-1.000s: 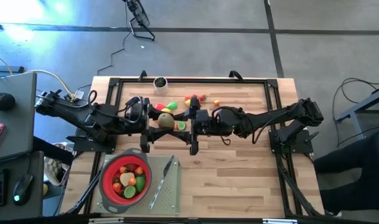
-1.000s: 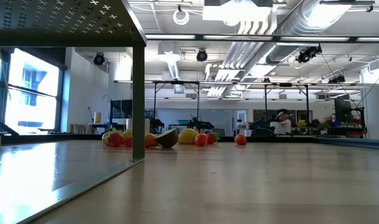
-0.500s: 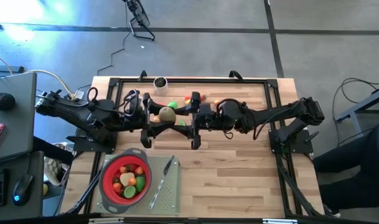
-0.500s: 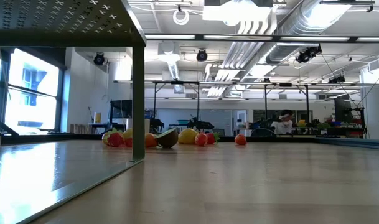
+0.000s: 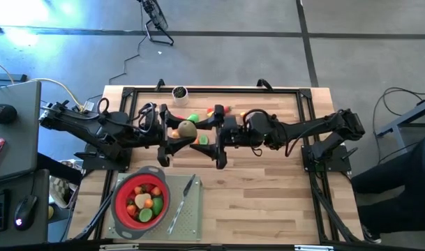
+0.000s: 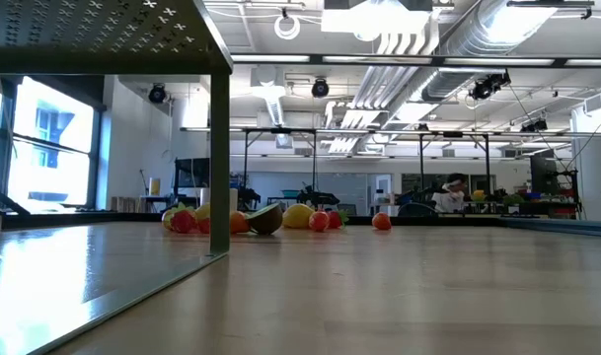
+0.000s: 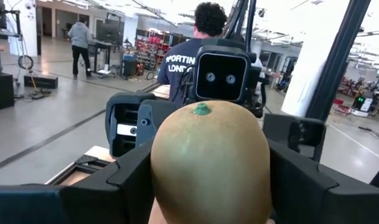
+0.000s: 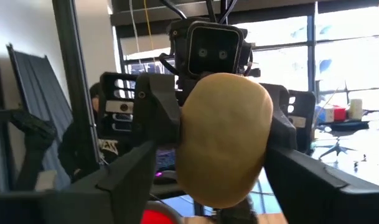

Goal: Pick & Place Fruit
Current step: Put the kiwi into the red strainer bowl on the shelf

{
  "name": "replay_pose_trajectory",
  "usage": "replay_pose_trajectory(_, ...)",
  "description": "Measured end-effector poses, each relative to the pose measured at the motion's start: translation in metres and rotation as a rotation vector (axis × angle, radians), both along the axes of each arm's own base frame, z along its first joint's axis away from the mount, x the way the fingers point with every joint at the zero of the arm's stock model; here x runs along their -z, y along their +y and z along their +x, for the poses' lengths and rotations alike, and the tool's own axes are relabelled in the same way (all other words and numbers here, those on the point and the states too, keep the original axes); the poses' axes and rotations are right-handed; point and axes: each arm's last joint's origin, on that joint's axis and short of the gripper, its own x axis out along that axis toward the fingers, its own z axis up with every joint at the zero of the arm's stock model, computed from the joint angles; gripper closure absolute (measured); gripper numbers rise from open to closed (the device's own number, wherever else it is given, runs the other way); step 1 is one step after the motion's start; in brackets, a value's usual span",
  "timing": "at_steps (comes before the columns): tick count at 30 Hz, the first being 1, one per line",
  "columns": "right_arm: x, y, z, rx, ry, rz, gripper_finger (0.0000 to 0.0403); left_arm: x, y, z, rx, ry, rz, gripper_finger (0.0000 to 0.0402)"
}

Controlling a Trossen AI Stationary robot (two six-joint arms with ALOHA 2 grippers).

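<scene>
Wooden table (image 5: 268,202) in a big open workshop, grey floor around it, one person with back turned (image 7: 188,57) seen past the arms in the left wrist view, another figure far off in the low view

Both arms meet at the middle of the table, raised, facing each other. Between them a brown pear-like fruit (image 5: 188,128) with a small green stem tip. Left gripper (image 5: 176,130) clamps it: its dark fingers (image 7: 124,180) press both sides of the fruit in the left wrist view. Right gripper (image 5: 211,130) also has its fingers (image 8: 130,171) either side of the same fruit; cannot tell whether they squeeze it or stand just clear

Loose fruits (image 5: 211,111) lie on the far-middle part of the table under and behind the grippers: green, red, orange, yellow pieces. Low view shows the same row (image 6: 270,218) well back on the tabletop, one orange piece (image 6: 381,222) a bit apart on the right

Red strainer (image 5: 121,209) near the left front corner sits on a grey mat (image 5: 191,223) and holds several fruits (image 5: 145,201), red, orange, green, tan. Slim grey knife (image 5: 184,199) lies on the mat just right of the strainer

Small round cup-like object (image 5: 179,92) at the far edge of the table
</scene>
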Motion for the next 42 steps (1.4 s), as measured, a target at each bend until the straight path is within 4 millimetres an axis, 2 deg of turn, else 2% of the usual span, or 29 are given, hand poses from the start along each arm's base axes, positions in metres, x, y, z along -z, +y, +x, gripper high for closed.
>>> replay_pose_trajectory(5,0.000,0.000,0.000,-0.028,0.007,0.055,0.0066,0.000,0.000,0.000,-0.005,-0.001,-0.004,0.0160)
replay_pose_trajectory(9,-0.002,0.000,-0.004,-0.055,0.029,0.042,0.0042,-0.001,0.001,-0.002,-0.001,-0.005,-0.008,0.0160)
replay_pose_trajectory(16,-0.012,-0.009,-0.023,0.059,0.122,0.030,0.0039,-0.017,0.007,-0.029,0.095,-0.086,-0.020,0.0160)
replay_pose_trajectory(23,-0.022,-0.010,-0.038,0.058,0.131,0.025,0.0041,-0.018,0.012,-0.052,0.250,-0.051,-0.102,0.0160)
replay_pose_trajectory(28,-0.021,-0.012,-0.038,0.064,0.135,0.021,0.0041,-0.009,0.013,-0.061,0.338,0.068,-0.225,0.0160)
replay_pose_trajectory(33,-0.020,-0.019,-0.037,0.077,0.150,0.020,0.0041,0.001,0.010,-0.068,0.515,0.223,-0.366,0.0160)
replay_pose_trajectory(38,-0.019,-0.027,-0.036,0.099,0.158,0.027,0.0041,0.017,0.006,-0.071,0.621,0.444,-0.494,0.0160)
replay_pose_trajectory(42,-0.019,-0.031,-0.036,0.110,0.159,0.027,0.0041,0.032,0.006,-0.076,0.620,0.646,-0.579,0.0160)
